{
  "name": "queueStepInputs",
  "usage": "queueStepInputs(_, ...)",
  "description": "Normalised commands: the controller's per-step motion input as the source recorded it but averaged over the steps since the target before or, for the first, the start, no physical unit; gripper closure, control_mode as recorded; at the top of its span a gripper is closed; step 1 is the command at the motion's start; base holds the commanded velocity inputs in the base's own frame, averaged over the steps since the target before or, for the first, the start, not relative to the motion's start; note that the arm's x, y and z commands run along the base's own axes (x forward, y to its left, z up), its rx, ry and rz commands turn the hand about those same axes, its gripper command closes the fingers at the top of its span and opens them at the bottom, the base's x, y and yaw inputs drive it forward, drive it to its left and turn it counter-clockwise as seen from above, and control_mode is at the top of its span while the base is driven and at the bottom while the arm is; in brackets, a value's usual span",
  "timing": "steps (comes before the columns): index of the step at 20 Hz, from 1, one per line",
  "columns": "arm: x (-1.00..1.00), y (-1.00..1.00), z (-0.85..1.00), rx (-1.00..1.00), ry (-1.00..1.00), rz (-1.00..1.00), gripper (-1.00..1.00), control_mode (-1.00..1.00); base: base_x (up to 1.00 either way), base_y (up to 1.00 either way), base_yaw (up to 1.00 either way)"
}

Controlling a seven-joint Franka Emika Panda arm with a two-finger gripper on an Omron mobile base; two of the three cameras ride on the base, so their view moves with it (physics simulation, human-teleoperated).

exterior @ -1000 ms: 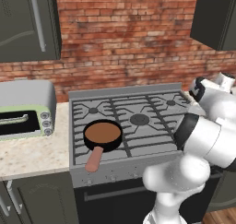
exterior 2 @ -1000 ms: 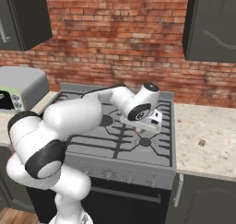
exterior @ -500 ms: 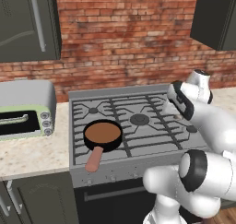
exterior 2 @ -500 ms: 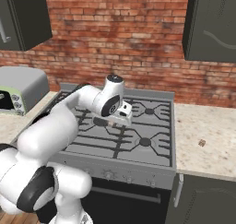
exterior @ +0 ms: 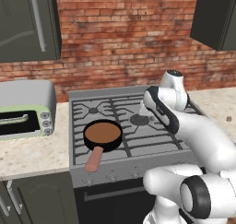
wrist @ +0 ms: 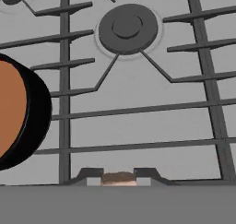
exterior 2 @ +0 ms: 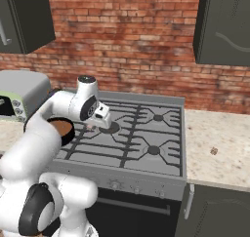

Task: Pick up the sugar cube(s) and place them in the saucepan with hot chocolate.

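Swinging leftward across the stove (exterior: 133,147), the arm has carried its gripper (wrist: 119,176) from the counter side at the right to a spot above the middle grates, much nearer the saucepan (exterior: 103,134) than half a second ago. In the hand view a small brownish block, most likely the sugar cube (wrist: 118,178), sits pinched between the two dark fingertips (wrist: 92,174), which stand narrowly apart around it. The saucepan rests on the front left burner, brown liquid inside, its pink handle pointing toward the stove's front edge; in the hand view its black rim (wrist: 39,112) is at the left edge, so the gripper is beside it, not over it.

To do this step well, the grip should stay firm while the hand travels farther left until the brown surface lies squarely beneath the fingertips. Height matters: keep clear of the rim, yet low enough that the cube does not splash or bounce out. Only then should the fingers part.
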Motion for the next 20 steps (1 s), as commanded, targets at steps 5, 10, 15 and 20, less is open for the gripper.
queueStepInputs(5, 0.01, 1.00, 0.18, 0.00, 0.06, 0.04, 1.00, -1.00, 0.00, 0.00, 0.00)
queueStepInputs(10, 0.04, 1.00, 0.08, 0.00, 0.07, 0.03, 1.00, -1.00, 0.00, 0.00, 0.00)
queueStepInputs(15, 0.10, 0.95, 0.00, -0.03, 0.02, 0.00, 1.00, -1.00, 0.00, 0.00, 0.00)
queueStepInputs(20, 0.13, 0.29, -0.15, -0.03, 0.00, 0.00, 1.00, -1.00, 0.00, 0.00, 0.00)
